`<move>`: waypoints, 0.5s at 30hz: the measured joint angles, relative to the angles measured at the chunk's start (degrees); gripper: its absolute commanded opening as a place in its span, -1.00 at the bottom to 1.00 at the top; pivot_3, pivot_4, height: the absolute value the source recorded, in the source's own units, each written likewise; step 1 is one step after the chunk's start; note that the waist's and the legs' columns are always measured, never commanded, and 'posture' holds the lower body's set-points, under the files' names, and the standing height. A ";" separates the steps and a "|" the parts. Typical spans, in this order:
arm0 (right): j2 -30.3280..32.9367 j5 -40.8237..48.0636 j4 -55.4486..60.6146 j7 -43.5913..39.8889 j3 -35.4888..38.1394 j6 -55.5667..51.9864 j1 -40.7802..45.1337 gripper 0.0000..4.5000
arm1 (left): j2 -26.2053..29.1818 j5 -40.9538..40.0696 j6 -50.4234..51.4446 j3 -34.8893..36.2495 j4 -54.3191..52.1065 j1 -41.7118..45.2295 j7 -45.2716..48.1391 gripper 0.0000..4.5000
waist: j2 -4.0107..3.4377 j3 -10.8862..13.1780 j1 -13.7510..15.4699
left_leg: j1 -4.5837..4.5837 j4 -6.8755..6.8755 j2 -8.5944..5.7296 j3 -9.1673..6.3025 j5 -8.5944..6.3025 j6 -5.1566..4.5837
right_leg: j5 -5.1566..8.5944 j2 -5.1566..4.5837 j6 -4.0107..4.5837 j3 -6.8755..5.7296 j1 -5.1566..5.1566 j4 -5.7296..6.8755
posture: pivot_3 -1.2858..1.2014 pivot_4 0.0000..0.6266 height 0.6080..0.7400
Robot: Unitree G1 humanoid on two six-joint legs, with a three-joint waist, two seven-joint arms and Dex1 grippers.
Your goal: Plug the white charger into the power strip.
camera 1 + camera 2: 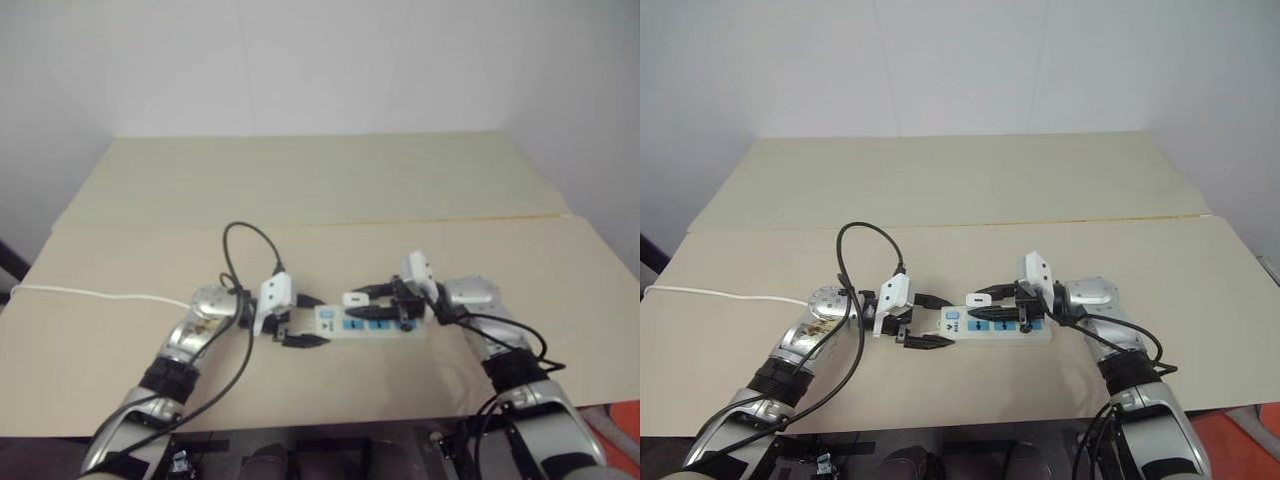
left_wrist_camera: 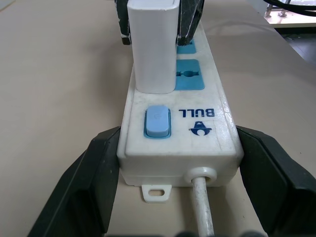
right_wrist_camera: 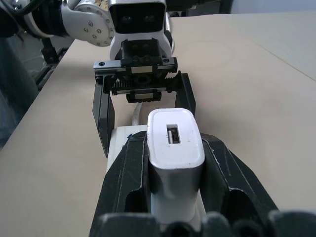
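The power strip (image 1: 385, 324) lies flat on the tan table, a white bar with blue socket panels and a blue switch (image 2: 157, 121). My left gripper (image 1: 306, 320) is shut on the strip's switch end, one black finger (image 2: 86, 190) on each side. The white charger (image 2: 152, 47) stands upright on the socket beside the switch. Its base meets the strip's face and its prongs are hidden. My right gripper (image 1: 366, 302) is shut on the white charger (image 3: 175, 143), with the fingers (image 3: 126, 190) clamping its two sides. In the right wrist view the left gripper (image 3: 143, 106) faces me.
The strip's thin white cord (image 1: 90, 294) trails left across the table (image 1: 330, 390) to its edge. Black cables (image 1: 245, 240) loop above my left wrist. A seam (image 1: 420, 219) splits the tabletop, with a wall behind. Something orange (image 1: 625, 425) shows past the near right corner.
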State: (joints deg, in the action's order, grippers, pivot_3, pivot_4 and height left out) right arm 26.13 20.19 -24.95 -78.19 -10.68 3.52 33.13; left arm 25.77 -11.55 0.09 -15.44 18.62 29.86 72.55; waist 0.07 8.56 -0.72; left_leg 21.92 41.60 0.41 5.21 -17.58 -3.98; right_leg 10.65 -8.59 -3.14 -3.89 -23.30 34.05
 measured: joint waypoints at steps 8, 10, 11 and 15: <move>-0.69 -0.95 -0.19 0.52 0.04 -0.11 0.33 -0.51 | 0.07 0.37 0.06 0.56 0.14 -0.17 -0.03 0.44 | 0.00 0.00 -0.07 | -0.09 -0.02 0.08 0.01 0.00 0.03 | -0.07 0.01 0.11 0.00 0.00 0.03 | 0.03 -0.52 1.00; -0.69 -0.95 -0.16 0.51 0.05 -0.13 0.32 -0.51 | 0.07 0.38 0.07 0.56 0.14 -0.17 -0.03 0.44 | 0.00 0.00 -0.07 | -0.09 -0.02 0.08 0.01 0.00 0.04 | -0.08 0.01 0.11 0.00 0.00 0.03 | 0.03 -0.52 1.00; -0.69 -0.96 -0.16 0.51 0.05 -0.13 0.32 -0.51 | 0.06 0.39 0.07 0.57 0.14 -0.17 -0.03 0.44 | 0.00 0.00 -0.07 | -0.09 -0.02 0.08 0.01 0.00 0.04 | -0.08 0.01 0.11 0.00 0.00 0.04 | 0.03 -0.52 1.00; -0.68 -0.96 -0.14 0.51 0.06 -0.18 0.32 -0.51 | 0.04 0.40 0.06 0.58 0.15 -0.17 -0.03 0.44 | 0.00 0.00 -0.07 | -0.08 -0.02 0.08 0.01 0.00 0.04 | -0.08 0.00 0.12 0.00 0.00 0.03 | 0.03 -0.52 1.00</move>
State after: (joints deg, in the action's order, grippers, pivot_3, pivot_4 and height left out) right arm 25.45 19.23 -25.09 -77.68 -10.63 3.35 33.46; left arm 25.81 -11.15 0.14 -14.86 18.77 29.69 72.52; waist 0.06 8.56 -0.79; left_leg 21.84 41.58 0.50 5.22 -17.58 -3.94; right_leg 10.58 -8.58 -3.02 -3.90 -23.29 34.08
